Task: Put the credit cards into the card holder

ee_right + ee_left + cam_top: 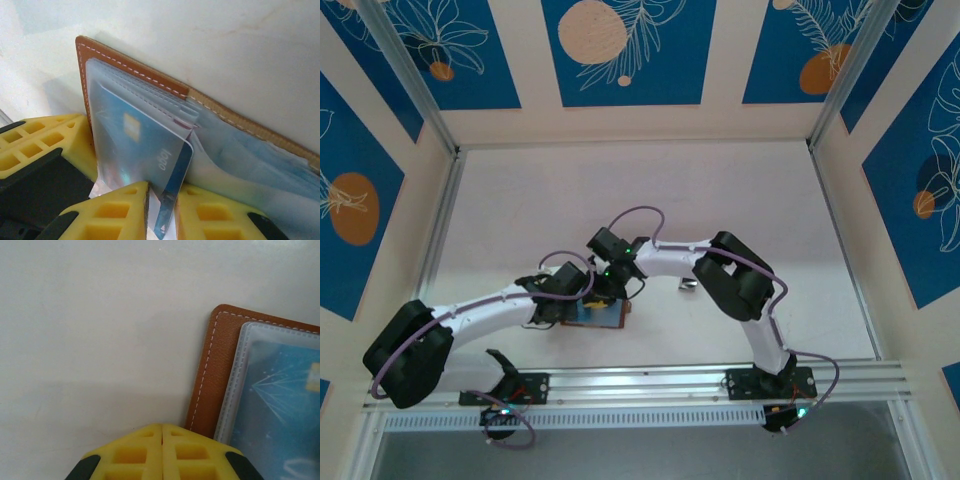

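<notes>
The brown leather card holder (603, 318) lies open on the white table, where both arms meet. My left gripper (161, 432) is shut with nothing between its yellow fingers, its tips at the holder's stitched left edge (210, 370). A blue credit card (280, 400) shows under a clear sleeve. In the right wrist view a blue credit card (145, 145) stands partly inside a raised sleeve of the holder (130, 65). Its lower corner sits between the fingers of my right gripper (162, 200), which stand slightly apart and open around it.
The left arm's yellow finger (35, 145) presses close beside the holder's left edge in the right wrist view. More bluish sleeves (260, 165) lie flat on the holder's paler right half. A metal rail (720, 380) runs along the table's near edge.
</notes>
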Available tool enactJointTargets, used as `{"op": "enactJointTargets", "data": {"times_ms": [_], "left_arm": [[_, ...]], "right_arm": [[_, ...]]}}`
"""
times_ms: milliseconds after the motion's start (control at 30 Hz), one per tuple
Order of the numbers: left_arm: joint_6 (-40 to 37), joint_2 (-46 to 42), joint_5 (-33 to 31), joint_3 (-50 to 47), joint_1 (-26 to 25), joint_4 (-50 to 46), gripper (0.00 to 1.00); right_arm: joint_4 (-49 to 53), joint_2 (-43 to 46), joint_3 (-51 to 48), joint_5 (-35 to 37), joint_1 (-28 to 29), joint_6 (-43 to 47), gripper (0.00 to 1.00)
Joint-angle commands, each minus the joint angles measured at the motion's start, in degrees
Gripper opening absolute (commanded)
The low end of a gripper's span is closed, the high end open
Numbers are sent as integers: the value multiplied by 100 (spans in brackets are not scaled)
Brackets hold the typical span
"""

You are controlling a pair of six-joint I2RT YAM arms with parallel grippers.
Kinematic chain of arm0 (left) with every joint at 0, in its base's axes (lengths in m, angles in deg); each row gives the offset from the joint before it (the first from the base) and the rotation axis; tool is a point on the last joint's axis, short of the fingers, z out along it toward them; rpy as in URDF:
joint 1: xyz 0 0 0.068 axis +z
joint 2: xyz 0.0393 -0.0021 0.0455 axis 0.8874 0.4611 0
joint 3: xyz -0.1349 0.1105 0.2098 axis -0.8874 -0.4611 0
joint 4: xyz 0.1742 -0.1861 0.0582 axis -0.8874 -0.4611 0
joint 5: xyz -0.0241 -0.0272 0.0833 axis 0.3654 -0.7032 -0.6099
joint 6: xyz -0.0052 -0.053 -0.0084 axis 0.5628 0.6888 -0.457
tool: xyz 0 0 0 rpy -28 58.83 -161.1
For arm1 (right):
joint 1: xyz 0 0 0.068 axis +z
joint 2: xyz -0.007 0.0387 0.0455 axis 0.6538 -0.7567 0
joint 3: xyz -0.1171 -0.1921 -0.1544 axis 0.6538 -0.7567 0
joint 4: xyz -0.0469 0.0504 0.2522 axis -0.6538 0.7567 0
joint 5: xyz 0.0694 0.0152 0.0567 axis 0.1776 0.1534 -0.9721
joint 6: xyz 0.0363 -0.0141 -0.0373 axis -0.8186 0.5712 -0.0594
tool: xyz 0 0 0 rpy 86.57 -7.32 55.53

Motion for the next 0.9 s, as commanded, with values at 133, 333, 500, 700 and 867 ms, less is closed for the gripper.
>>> {"op": "enactJointTargets", "data": {"times_ms": [133, 333, 500, 700, 867], "left_arm": [[150, 248, 813, -99, -120, 957, 6], [176, 305, 832, -68, -123, 1025, 6], [190, 277, 814, -85, -143, 1026, 6], [246, 278, 767, -79, -154, 966, 6], [164, 216, 621, 61, -210, 769, 6]], "right_arm": [[384, -358, 407, -521, 188, -135, 25], [589, -540, 730, -513, 240, -252, 28], [361, -572, 653, -723, 158, -354, 28], [1087, -249, 787, -179, 0, 158, 27], [1744, 422, 591, 355, -381, 864, 28]]}}
